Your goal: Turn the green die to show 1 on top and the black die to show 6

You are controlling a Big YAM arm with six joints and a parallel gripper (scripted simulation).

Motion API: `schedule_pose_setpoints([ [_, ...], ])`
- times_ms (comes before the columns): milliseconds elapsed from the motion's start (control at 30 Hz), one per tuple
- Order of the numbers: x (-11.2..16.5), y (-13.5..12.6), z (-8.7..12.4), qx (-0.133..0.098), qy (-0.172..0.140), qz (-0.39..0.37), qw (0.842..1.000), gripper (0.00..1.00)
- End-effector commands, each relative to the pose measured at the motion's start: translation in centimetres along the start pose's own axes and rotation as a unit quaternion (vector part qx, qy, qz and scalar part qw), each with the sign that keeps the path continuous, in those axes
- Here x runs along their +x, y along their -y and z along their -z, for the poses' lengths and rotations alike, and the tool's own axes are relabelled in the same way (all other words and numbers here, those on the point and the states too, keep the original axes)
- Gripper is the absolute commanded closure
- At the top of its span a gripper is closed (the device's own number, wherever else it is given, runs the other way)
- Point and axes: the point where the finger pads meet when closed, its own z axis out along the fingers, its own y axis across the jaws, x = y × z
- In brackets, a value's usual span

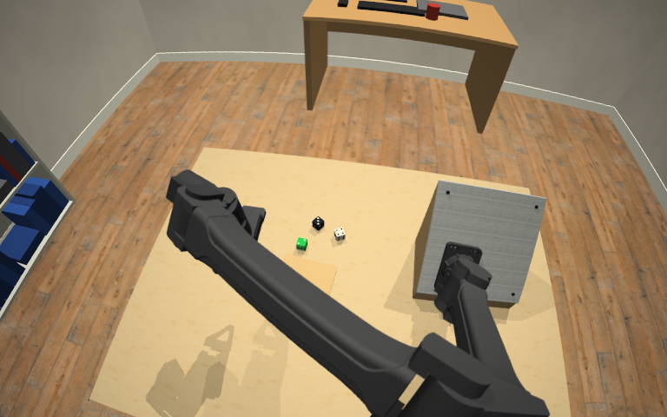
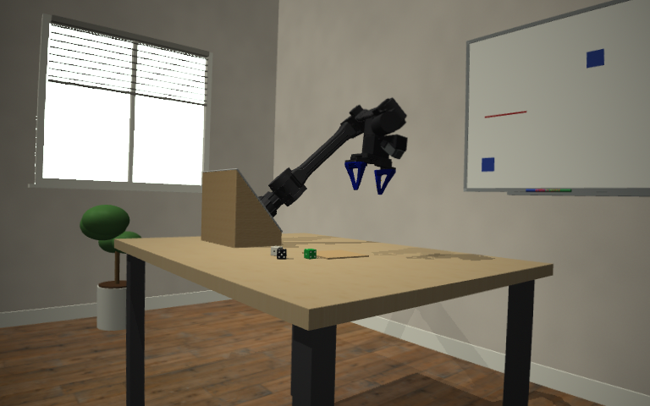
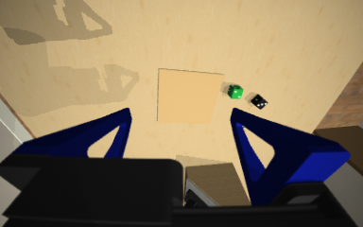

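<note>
The green die (image 1: 301, 243) lies on the table just off the far edge of the tan mat (image 1: 311, 274); it also shows in the wrist view (image 3: 235, 92) beside the mat (image 3: 188, 96) and in the side view (image 2: 310, 254). The black die (image 1: 318, 222) (image 3: 259, 101) (image 2: 281, 254) lies a little beyond it, off the mat. The white die (image 1: 339, 234) (image 2: 274, 250) lies to the right of the black die. My gripper (image 2: 370, 178) is open and empty, high above the table, over the mat; its blue fingers show in the wrist view (image 3: 180, 137). The arm hides part of the mat in the overhead view.
A wooden wedge block with a grey sloped face (image 1: 479, 241) (image 2: 235, 211) carries the arm's base at the table's right side. A desk (image 1: 403, 43) stands across the room. A shelf (image 1: 19, 216) is at the left.
</note>
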Motion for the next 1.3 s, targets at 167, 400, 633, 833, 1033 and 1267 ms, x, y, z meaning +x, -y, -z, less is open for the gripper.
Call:
schedule_pose_setpoints([
  [167, 5.5, 13.1, -3.6, -0.036, 0.012, -0.025, 0.999, 0.0],
  [400, 4.7, 13.6, -3.6, -0.032, 0.023, 0.002, 0.999, 0.0],
  [633, 6.3, 14.6, -4.6, -0.045, 0.01, -0.024, 0.999, 0.0],
  [833, 6.7, 14.5, -4.9, -0.048, 0.007, -0.028, 0.998, 0.0],
  [1033, 6.6, 14.2, -4.7, -0.044, 0.01, -0.037, 0.998, 0.0],
  [1267, 6.9, 13.9, -6.6, -0.048, -0.006, -0.139, 0.989, 0.0],
])
